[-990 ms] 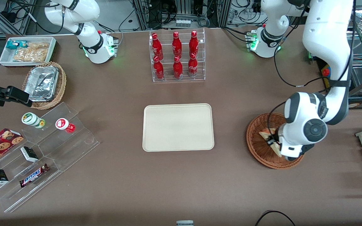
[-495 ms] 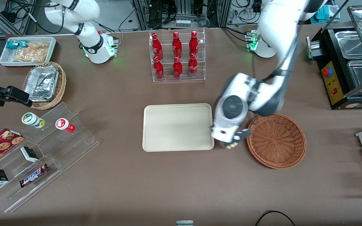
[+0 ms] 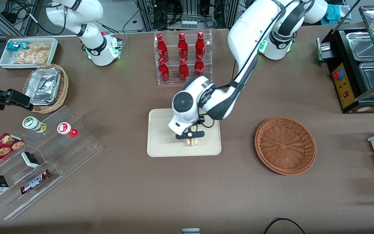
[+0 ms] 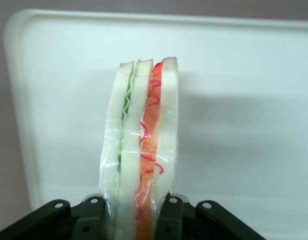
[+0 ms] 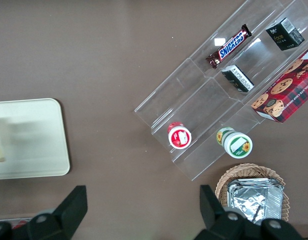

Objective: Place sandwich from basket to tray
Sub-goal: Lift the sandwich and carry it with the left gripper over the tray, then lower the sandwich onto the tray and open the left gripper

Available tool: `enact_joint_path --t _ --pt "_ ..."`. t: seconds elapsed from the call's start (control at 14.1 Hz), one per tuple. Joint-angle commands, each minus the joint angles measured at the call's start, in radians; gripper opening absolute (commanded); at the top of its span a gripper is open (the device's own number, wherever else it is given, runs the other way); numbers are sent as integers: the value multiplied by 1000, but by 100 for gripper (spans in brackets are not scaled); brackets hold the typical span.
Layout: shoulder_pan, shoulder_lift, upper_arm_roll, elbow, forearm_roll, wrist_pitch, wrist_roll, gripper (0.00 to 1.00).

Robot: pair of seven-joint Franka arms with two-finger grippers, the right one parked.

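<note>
My left gripper (image 3: 192,139) is over the cream-beige tray (image 3: 161,130), shut on the sandwich (image 3: 192,142). In the left wrist view the sandwich (image 4: 141,145), a plastic-wrapped wedge of white bread with green and red-orange layers, stands on edge between the two black fingers (image 4: 169,220), with the tray (image 4: 244,100) under it. I cannot tell whether it touches the tray. The round reddish-brown wicker basket (image 3: 285,145) sits empty, beside the tray toward the working arm's end of the table.
A clear rack of red bottles (image 3: 182,58) stands farther from the front camera than the tray. A clear stepped stand (image 3: 44,156) with snacks, a tan basket of foil containers (image 3: 45,87) and a white bin (image 3: 28,52) lie toward the parked arm's end. Metal trays (image 3: 365,55) lie toward the working arm's end.
My gripper lifted the sandwich out of the basket and carried it sideways over the table to above the tray. The basket now holds nothing.
</note>
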Motion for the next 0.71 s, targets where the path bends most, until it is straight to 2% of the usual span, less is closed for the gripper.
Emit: enact_joint_path --t 0.0,0.28,0.35,0.42,0.49,0.57,0.64 --pt "6 65 -31 66 -7 37 51 32" --pt "1 73 -37 60 -4 30 48 33" --pt "1 73 -37 60 -5 29 48 37" --pt "1 73 -37 60 -5 28 49 57" --pt "3 70 -37 60 -5 25 51 94" --pt "3 60 -37 60 -8 1 51 100" --pt "6 50 -39 64 -8 -38 49 100"
